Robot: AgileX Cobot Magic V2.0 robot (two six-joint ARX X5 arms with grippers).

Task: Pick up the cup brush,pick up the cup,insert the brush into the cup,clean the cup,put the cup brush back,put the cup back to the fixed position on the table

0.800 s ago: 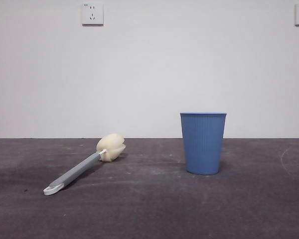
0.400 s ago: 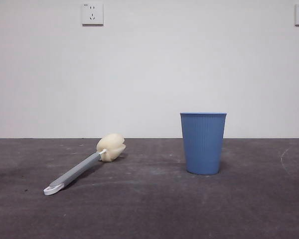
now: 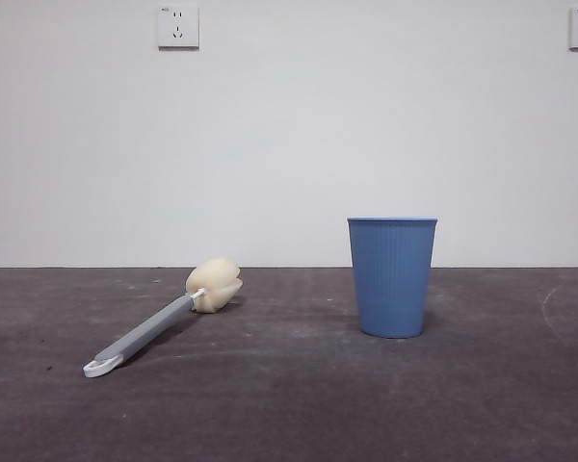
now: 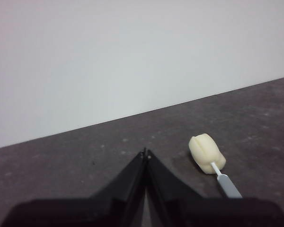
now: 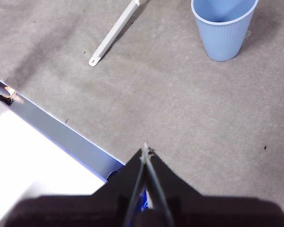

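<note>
The cup brush (image 3: pixel 154 322) lies flat on the table (image 3: pixel 289 404) at the left, with its cream-yellow sponge head (image 3: pixel 214 284) toward the wall and its white looped tip (image 3: pixel 97 367) toward the front. The blue ribbed cup (image 3: pixel 393 276) stands upright to its right. Neither arm shows in the front view. My left gripper (image 4: pixel 145 152) is shut and empty, above the table, with the sponge head (image 4: pixel 206 153) just beyond it. My right gripper (image 5: pixel 145 147) is shut and empty, high above the table near its front edge; the cup (image 5: pixel 224 28) and the brush handle (image 5: pixel 114 33) lie ahead of it.
A white wall with two sockets (image 3: pixel 178 26) stands behind the table. The table's front edge (image 5: pixel 52 128) with a pale blue rim and a white surface below it shows in the right wrist view.
</note>
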